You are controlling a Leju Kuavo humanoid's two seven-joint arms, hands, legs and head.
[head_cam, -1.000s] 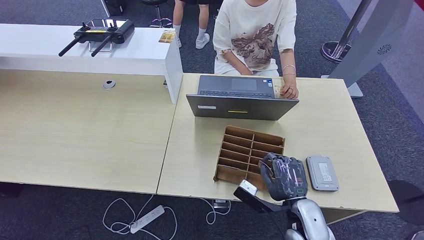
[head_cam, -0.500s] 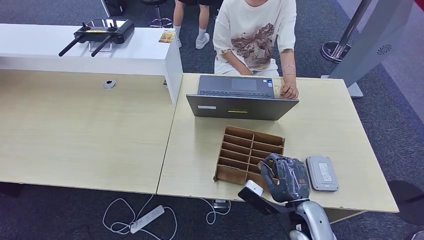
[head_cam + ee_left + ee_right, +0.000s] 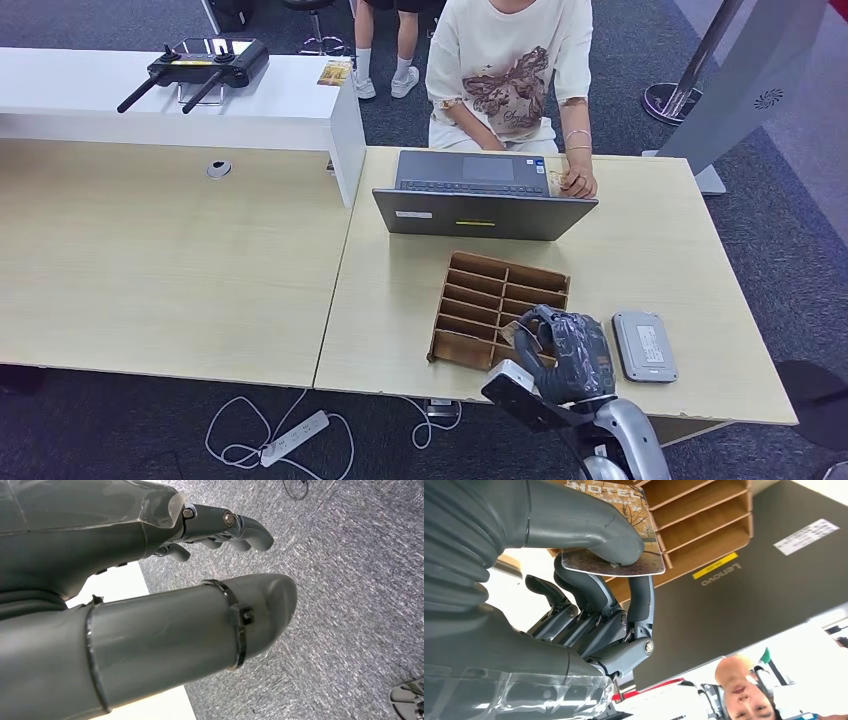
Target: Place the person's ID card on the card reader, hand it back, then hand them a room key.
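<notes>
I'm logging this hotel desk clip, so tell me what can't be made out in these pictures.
- Brown printed room key card: right wrist view, the right hand's thick grey thumb covers much of its face; the picture's edge cuts its lettering.
- Brown wooden slotted card rack: head view, the right hand hides its nearest slots.
- Grey flat card reader: head view, label too small to read.
- Left hand: left wrist view, fingers partly hidden behind one another.

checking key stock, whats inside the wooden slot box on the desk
The slots of the wooden slot box that show look empty. The right hand covers the near right corner, pinching a hotel key card there, so those slots are hidden.
</notes>
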